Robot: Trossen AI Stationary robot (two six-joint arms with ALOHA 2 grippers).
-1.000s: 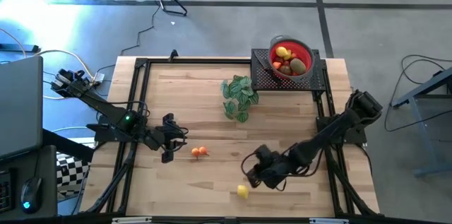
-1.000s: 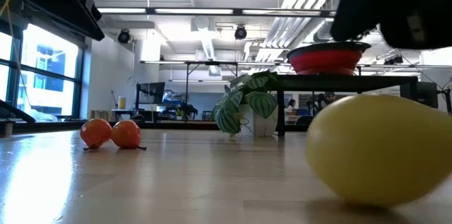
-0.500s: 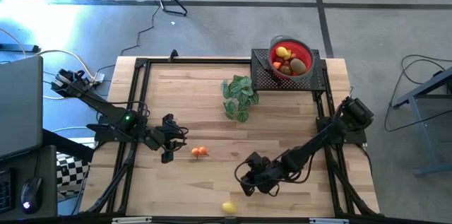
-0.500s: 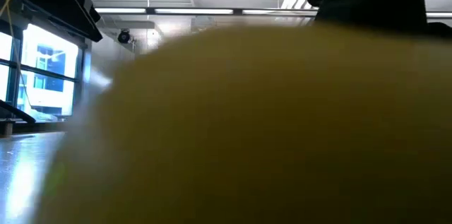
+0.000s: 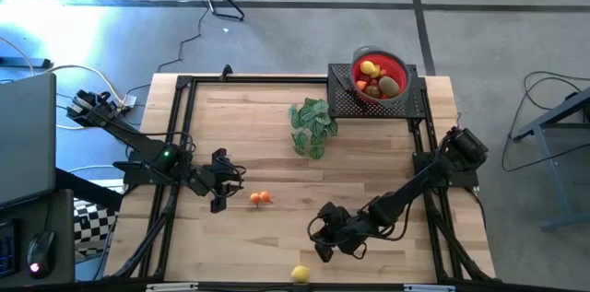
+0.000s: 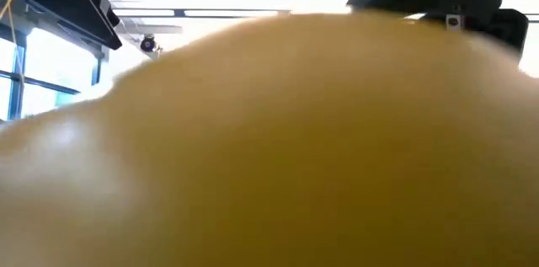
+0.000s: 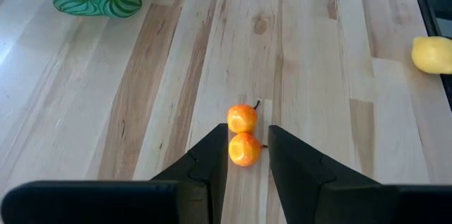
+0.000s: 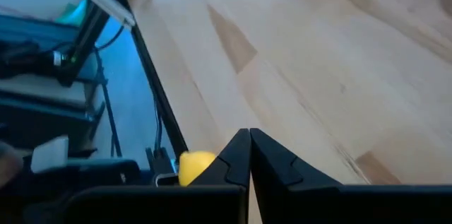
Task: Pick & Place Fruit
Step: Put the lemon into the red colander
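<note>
The lemon point(image 5: 300, 274) lies at the very front edge of the table point(image 5: 387, 145), right up against the low camera, where it fills nearly the whole view. The right gripper point(image 5: 322, 248) sits just behind it, clenched tight on nothing, its fingers pressed together with no gap; in its wrist view the lemon shows beyond the fingertips, next to the black frame rail. With the jaws closed and pointed at a round fruit on a bare edge, the likely failure is a push rather than a grasp: any further nudge could roll the lemon off the table or wedge it against the rail, where the fingers cannot get around it. The gripper would need to open and come down from above, and there looks to be little room for that so near the edge.

The left gripper point(image 7: 244, 174) waits on the left side of the table, partly parted, holding nothing, with two small orange fruits point(image 7: 243, 134) touching each other just ahead of its fingertips (the nearer one sits right at the gap). Closing there might catch one and squirt the other sideways.

The red bowl point(image 5: 396, 64) stands on a raised black tray at the far right corner, already holding several fruits, and a leafy plant sprig point(image 5: 312, 124) lies between it and the loose fruit, a thing to steer around when carrying.
</note>
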